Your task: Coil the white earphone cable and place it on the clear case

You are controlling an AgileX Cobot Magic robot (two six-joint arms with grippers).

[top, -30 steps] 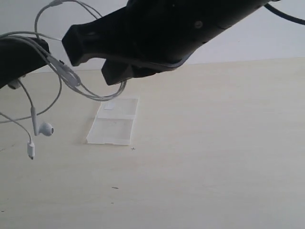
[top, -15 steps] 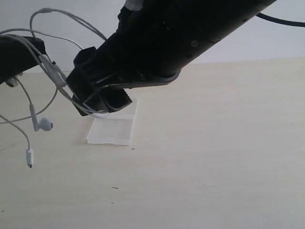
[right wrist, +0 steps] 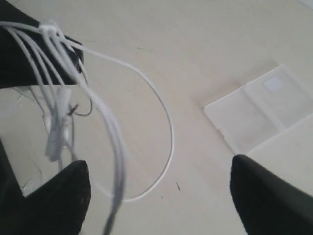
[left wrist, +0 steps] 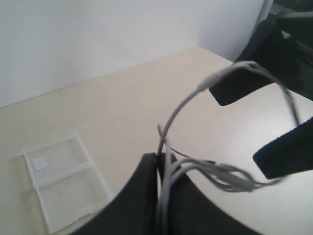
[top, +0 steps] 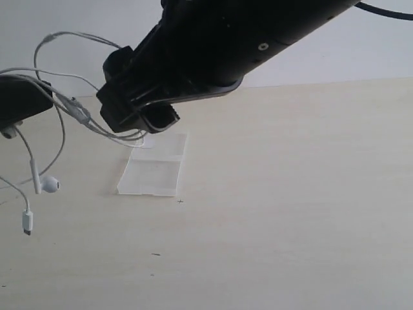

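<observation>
Coiling stage: left end effector [left wrist: 161,164] clenched on white earphone cable [top: 77,113]; right end effector [right wrist: 159,196], just released, straddles loops; clear case [top: 155,169] awaits.

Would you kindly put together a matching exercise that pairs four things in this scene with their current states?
Things:
1. left gripper
2. right gripper
3. clear case
4. earbud

States:
A. lying flat on the table
B. dangling in the air
C. fingers spread wide apart
D. clamped on the white earphone cable

Pairs: 1-D, 2-C, 3-A, 4-B.
</observation>
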